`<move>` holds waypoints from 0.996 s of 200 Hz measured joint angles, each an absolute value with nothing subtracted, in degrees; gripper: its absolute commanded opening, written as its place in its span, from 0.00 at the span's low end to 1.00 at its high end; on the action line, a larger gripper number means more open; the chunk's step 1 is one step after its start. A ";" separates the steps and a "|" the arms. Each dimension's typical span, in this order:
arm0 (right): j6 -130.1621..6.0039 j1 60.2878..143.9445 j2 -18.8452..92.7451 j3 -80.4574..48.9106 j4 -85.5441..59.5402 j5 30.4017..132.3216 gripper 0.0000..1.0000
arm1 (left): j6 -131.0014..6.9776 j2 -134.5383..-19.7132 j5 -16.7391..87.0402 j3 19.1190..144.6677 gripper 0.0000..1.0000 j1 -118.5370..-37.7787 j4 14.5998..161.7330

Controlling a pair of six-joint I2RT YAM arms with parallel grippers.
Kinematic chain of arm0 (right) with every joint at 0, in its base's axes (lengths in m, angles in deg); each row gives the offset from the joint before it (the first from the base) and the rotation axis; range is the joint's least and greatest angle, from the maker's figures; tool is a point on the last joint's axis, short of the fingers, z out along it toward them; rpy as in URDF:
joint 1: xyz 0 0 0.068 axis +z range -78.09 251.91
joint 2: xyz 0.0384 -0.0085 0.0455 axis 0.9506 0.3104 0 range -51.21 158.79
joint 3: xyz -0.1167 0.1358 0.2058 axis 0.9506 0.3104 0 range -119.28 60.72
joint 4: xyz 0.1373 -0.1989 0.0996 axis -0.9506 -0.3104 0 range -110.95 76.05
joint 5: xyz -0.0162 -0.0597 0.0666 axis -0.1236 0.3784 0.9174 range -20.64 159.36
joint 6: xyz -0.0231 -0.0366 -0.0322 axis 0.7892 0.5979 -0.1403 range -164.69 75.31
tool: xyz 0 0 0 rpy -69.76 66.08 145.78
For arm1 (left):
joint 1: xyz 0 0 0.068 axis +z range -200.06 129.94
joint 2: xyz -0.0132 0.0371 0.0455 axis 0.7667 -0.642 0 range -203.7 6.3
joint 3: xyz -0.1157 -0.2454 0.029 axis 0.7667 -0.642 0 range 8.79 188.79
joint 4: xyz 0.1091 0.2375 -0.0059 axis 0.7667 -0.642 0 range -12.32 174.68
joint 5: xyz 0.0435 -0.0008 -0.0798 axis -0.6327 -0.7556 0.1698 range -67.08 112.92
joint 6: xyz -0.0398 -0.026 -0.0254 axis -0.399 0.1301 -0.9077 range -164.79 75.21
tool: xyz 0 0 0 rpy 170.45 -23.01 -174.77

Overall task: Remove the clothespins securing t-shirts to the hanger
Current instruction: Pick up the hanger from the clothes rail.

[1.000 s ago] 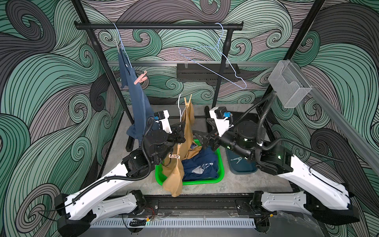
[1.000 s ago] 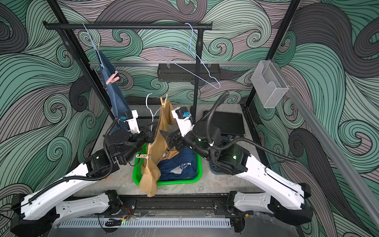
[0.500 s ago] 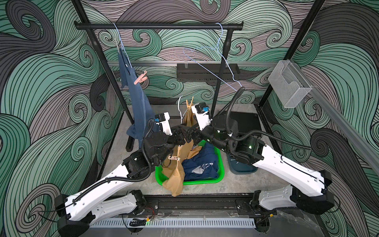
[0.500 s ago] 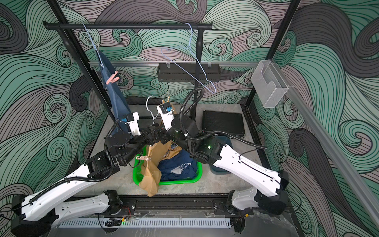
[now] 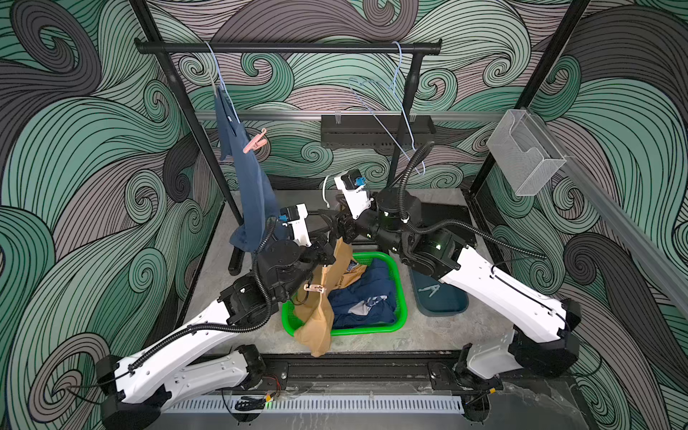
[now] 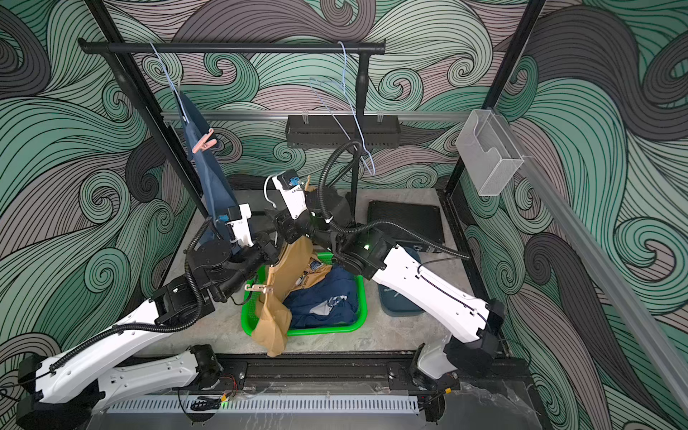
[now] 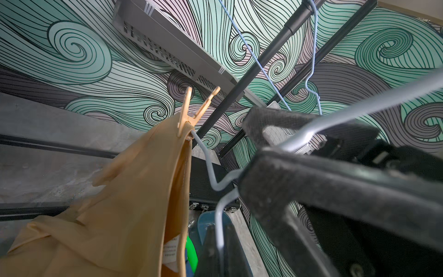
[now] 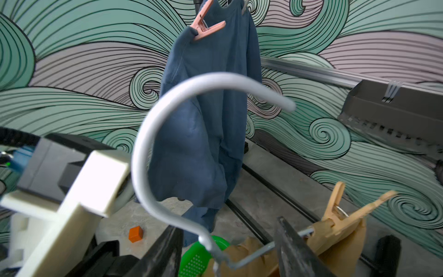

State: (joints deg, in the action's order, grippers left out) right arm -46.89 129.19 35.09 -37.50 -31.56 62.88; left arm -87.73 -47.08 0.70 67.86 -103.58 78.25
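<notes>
The left gripper [image 7: 247,148] had its felt-padded black fingers [image 7: 299,182] pinched tight on a thin, pale grey-blue wire hanger [image 7: 206,165], low over the middle of the floor. From that wire drooped the soft mustard-tan t-shirt [image 5: 320,309], its hem spilling over the near-left rim of a green perforated plastic basket [image 5: 372,329]. A tan plastic clothespin [image 7: 191,112] bit the shirt's shoulder onto the wire, its handles splayed upward. A paler pink clothespin [image 5: 314,287] clung lower down the cloth.

The right gripper [image 8: 225,224] stood partly open. Its dark fingers were set astride the hanger's neck with nothing in their grasp, one of them just beside the tan peg. The hanger's curved hook rose across the right wrist view.

A crumpled navy t-shirt [image 5: 365,301] lay in the basket. To its right, a grey clothespin [image 5: 428,289] rested in a dark teal tray [image 5: 446,305].

At the far left, a plain blue t-shirt [image 5: 253,178] hung from a black metal rail [image 5: 286,47], pinned by a salmon-pink clothespin [image 5: 255,140]. A bare wire hanger [image 5: 404,111] dangled further right.
</notes>
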 measured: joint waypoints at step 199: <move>-53.27 112.91 28.25 -29.15 -23.06 92.78 0.00 | -92.47 -39.10 11.13 59.42 0.61 -97.81 93.04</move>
State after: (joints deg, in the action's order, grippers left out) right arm -53.27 112.91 28.25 -29.15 -23.06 92.78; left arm -92.47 -39.10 11.13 59.42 -97.81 93.04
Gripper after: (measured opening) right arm 0.069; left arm 0.600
